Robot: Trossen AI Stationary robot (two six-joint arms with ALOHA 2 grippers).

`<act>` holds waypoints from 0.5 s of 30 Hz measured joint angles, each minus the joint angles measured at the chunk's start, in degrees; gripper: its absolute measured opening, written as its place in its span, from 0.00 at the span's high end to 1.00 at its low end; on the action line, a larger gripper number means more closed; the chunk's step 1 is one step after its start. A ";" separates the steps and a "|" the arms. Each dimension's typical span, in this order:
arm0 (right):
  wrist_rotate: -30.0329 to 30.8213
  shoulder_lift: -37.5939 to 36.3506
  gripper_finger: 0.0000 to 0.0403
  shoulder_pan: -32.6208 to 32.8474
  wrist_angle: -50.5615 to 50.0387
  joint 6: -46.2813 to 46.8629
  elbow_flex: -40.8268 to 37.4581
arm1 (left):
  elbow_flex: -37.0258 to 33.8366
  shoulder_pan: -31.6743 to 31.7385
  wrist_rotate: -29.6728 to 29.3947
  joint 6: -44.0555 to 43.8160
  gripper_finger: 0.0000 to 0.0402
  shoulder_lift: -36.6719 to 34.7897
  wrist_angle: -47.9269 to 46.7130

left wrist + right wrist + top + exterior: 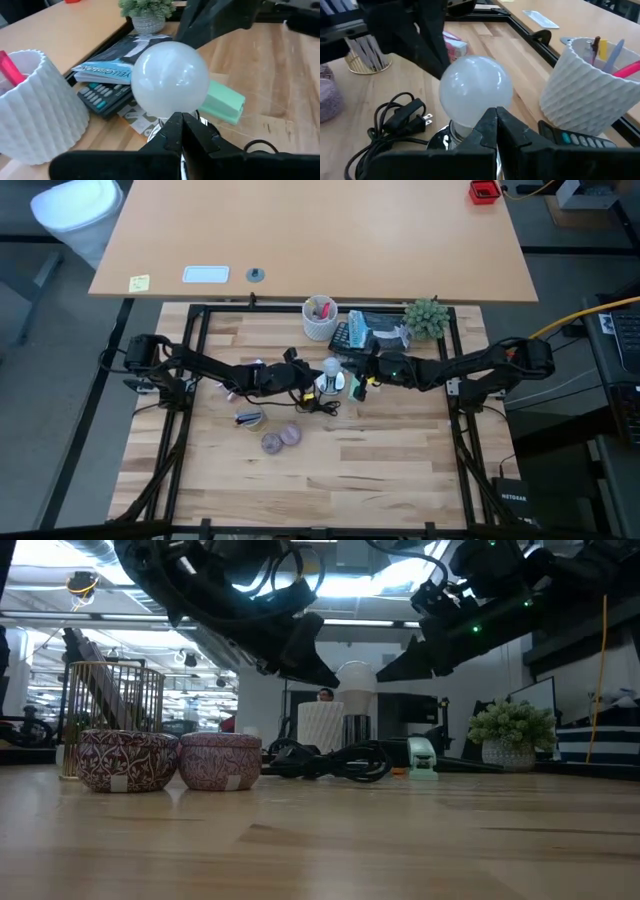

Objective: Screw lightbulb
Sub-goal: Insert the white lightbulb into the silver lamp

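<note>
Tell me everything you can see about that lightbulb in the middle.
The lightbulb is a round, frosted white globe, unlit and smooth like glass. It stands upright, neck down in a shiny silvery base, near the table's middle between the two arms. The shut left gripper and the shut right gripper point at its lower part from opposite sides; whether they touch it is unclear. A black cord with a plug lies beside it.
</note>
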 joint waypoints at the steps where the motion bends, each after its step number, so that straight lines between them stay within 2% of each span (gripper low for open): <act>1: -0.31 0.00 0.99 0.00 -0.02 0.00 0.00 | 0.00 0.02 -0.40 0.00 1.00 0.00 -0.11; 11: -8.85 0.04 0.99 0.15 -0.14 0.00 0.00 | 0.00 0.28 -4.26 -1.42 1.00 0.00 -0.93; 15: -9.68 0.04 0.99 0.15 -0.09 0.00 0.00 | 0.02 0.64 -4.96 -3.15 1.00 0.00 -2.22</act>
